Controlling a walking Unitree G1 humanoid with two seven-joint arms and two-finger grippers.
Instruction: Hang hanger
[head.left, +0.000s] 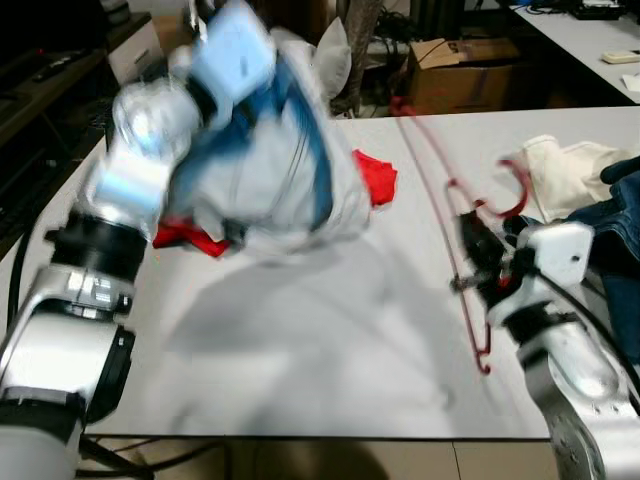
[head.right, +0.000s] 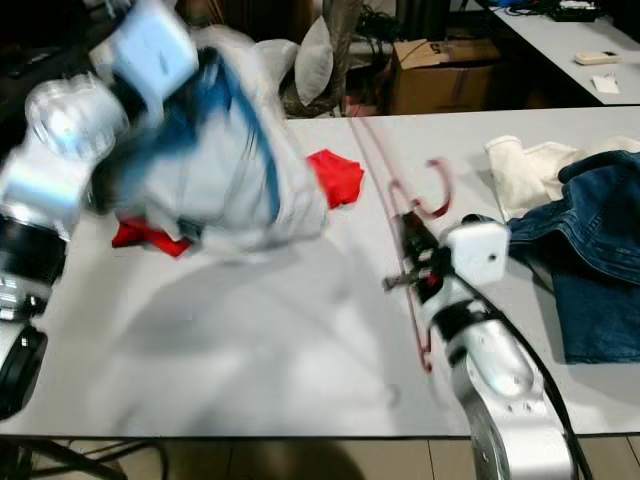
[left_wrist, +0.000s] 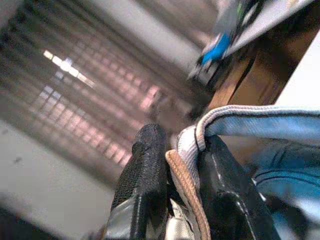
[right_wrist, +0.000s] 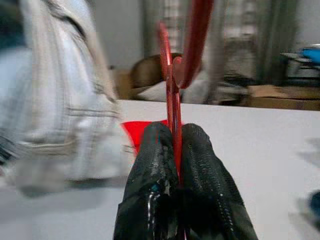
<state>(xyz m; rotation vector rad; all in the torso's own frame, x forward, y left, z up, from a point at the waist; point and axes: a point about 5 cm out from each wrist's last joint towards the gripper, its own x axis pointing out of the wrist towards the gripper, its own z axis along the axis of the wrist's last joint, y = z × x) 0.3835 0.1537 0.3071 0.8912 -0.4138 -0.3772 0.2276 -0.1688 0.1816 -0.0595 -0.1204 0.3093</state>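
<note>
My right gripper (right_wrist: 175, 150) is clamped on the thin red wire hanger (head.left: 455, 215), lifted over the white table (head.left: 300, 370). My left gripper (left_wrist: 180, 175) pinches the pale blue-and-white garment (head.left: 270, 170), raised high. No writing is legible.

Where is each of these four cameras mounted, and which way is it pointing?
Left eye view: head camera, facing down at the white table; both silver arms show, the left tool lifting a pale garment.
Right eye view: the head's other eye, same scene, jeans at right.
Left wrist view: along the left tool's fingers, pinching garment hem.
Right wrist view: along the right tool, clamping the red hanger.
Shared: hanger and garment appear in eye and wrist views.
</note>
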